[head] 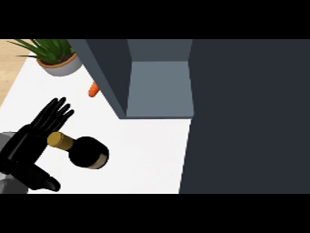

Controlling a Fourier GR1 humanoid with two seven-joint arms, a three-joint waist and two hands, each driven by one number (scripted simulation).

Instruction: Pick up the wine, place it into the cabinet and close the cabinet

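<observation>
Bright, even light; faint shadows.

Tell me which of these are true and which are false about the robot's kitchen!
1. The wine bottle is already inside the cabinet. False: it is out on the white counter.
2. The left hand is right next to the bottle's gold neck. True.
3. The cabinet is shut. False: it is open, and its grey inside shows.
4. A potted plant sits at the far left of the counter. True.
5. The orange thing lies on top of the bottle. False: it lies apart from it, by the cabinet's left wall.
</observation>
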